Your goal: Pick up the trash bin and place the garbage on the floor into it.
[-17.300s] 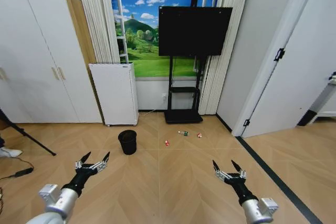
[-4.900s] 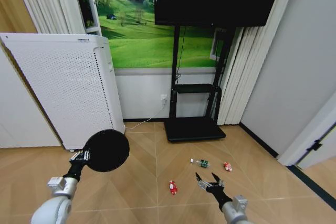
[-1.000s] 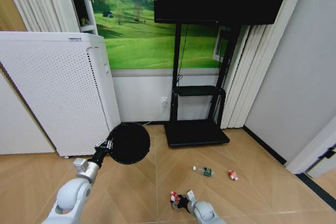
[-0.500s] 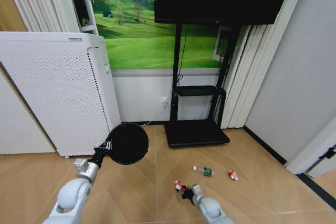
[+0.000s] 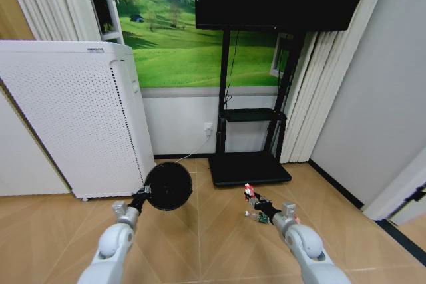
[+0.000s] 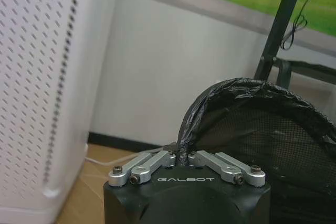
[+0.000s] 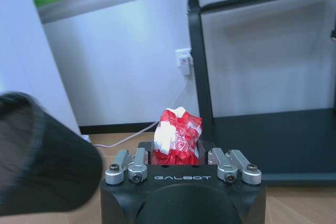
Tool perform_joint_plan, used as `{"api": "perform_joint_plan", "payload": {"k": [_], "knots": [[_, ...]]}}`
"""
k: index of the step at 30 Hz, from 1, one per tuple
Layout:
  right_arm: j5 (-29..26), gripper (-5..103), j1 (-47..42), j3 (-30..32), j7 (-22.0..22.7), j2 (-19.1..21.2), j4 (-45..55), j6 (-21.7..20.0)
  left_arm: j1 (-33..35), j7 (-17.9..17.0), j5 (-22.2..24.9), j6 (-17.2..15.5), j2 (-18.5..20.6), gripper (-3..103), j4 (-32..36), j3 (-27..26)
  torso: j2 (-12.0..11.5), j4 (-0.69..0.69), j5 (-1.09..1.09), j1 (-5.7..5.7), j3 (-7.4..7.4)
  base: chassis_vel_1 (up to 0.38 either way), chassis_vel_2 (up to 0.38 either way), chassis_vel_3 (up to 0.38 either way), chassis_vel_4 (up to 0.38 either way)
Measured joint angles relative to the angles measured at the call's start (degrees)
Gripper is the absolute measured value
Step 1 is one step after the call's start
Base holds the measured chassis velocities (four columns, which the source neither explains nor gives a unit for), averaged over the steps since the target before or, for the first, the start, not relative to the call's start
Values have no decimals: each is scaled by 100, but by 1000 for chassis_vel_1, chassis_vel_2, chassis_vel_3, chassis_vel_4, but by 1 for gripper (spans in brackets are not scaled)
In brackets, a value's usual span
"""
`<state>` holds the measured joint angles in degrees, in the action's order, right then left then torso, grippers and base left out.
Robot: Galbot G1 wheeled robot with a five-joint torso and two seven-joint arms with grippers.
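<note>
1. At the left of the head view stands the white perforated appliance [image 5: 73, 114], against the wall and not part of my job.
2. Just right of it, in the lower middle-left of the frame, my left gripper [image 5: 143, 197] has its jaws pressed together on the rim of the trash bin [image 5: 169, 186]. In the left wrist view the left gripper's jaws pinch the black liner at the bin's edge [image 6: 181, 153]. I hold the bin off the floor and tipped, its mouth turned back toward my body, I judge so that litter can be dropped straight in.
3. Behind, in the centre, is the black TV stand [image 5: 249, 167].
4. Right of centre, my right gripper [image 5: 253, 195] is raised above the floor, jaws pinching a red-and-white wrapper [image 5: 248, 191]. The right wrist view shows the wrapper [image 7: 177, 132] squeezed between them, with the bin's dark wall [image 7: 44, 150] close beside. I judge this piece is on its way to the bin.
5. Just below that gripper, the small bottle [image 5: 256, 216] with a green label lies on the floor, not yet collected.
</note>
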<state>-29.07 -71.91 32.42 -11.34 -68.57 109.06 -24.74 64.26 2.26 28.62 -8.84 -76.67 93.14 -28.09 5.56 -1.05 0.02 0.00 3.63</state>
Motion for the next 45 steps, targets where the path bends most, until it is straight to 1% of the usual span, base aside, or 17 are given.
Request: {"api": "perform_joint_plan", "payload": {"k": [4, 6, 7, 9, 10, 12, 17, 20, 21, 24, 25, 28, 29, 31, 36, 42, 45], "knots": [[-10, 44, -123, -119, 2, 57, 297, -6, -189, -142, -3, -25, -232, 4, -221, 373, 0, -1, -3, 0, 0, 0, 0, 0, 0], [36, 44, -160, -333, -13, 30, 444, -9, -361, -323, -4, -62, -462, 4, -344, 810, 0, -1, 1, 0, 0, 0, 0, 0, 0], [36, 44, -160, -333, -13, 30, 444, -9, -361, -323, -4, -62, -462, 4, -344, 810, 0, -1, 1, 0, 0, 0, 0, 0, 0], [95, 44, -90, -561, -15, -47, 548, -39, -502, -478, -18, -74, -584, 4, -458, 1273, 0, -1, -1, 0, 0, 0, 0, 0, 0], [95, 44, -90, -561, -15, -47, 548, -39, -502, -478, -18, -74, -584, 4, -458, 1273, 0, -1, -1, 0, 0, 0, 0, 0, 0], [164, 44, 0, -813, -15, -66, 568, -80, -603, -580, -45, -87, -639, 4, -522, 1649, 1, -1, -1, 0, 0, 0, 0, 0, 0], [466, 44, 133, -1225, 32, -53, 326, -105, -653, -634, -122, -103, -780, 4, -644, 1879, 0, -1, -1, 0, 0, 0, 0, 0, 0], [600, 42, 224, -1412, 244, -143, 130, -131, -656, -660, -186, -103, -827, 4, -675, 1943, 0, 0, -1, 0, 0, 0, 0, 0, 0], [653, 48, 257, -1431, 308, -178, 59, -116, -650, -675, -192, -107, -816, 4, -653, 1965, 0, 1, -1, 0, 0, 0, 0, 0, 0], [675, 53, 262, -1426, 365, -193, 36, -112, -633, -680, -190, -125, -786, 4, -592, 1970, 0, 1, -2, 0, 0, 0, 0, 0, 0], [673, 64, 232, -1397, 391, -188, 54, -112, -622, -677, -190, -128, -766, 4, -559, 1955, 0, 1, -2, 0, 0, 0, 0, 0, 0], [656, 70, 158, -1307, 435, -185, 146, -110, -608, -657, -191, -136, -746, 4, -527, 1882, 0, 0, -2, 0, 0, 0, 0, 0, 0], [613, 70, 103, -1249, 513, -177, 235, -93, -602, -648, -192, -137, -745, 4, -503, 1818, 0, 1, -2, 0, 0, 0, 0, 0, 0], [478, 86, 42, -1120, 689, -183, 378, -87, -583, -646, -193, -137, -745, 4, -452, 1732, 0, 1, -2, 0, 0, 0, 0, 0, 0], [94, 99, -35, -632, 1207, -209, 545, -26, -414, -647, -223, -155, -605, 4, -122, 1463, 0, -1, -3, 0, -1, 0, 0, 0, 0], [51, 100, 42, -236, 1459, -185, 224, 98, -1, -639, -411, -220, -291, 4, 529, 851, 0, 1, -3, 0, -1, 0, 0, 0, 0], [220, 100, 41, -102, 1489, -263, -54, 107, 419, -546, -474, -261, 43, 4, 1152, 435, 0, 2, -3, 0, -1, 0, 0, 0, 0]]}}
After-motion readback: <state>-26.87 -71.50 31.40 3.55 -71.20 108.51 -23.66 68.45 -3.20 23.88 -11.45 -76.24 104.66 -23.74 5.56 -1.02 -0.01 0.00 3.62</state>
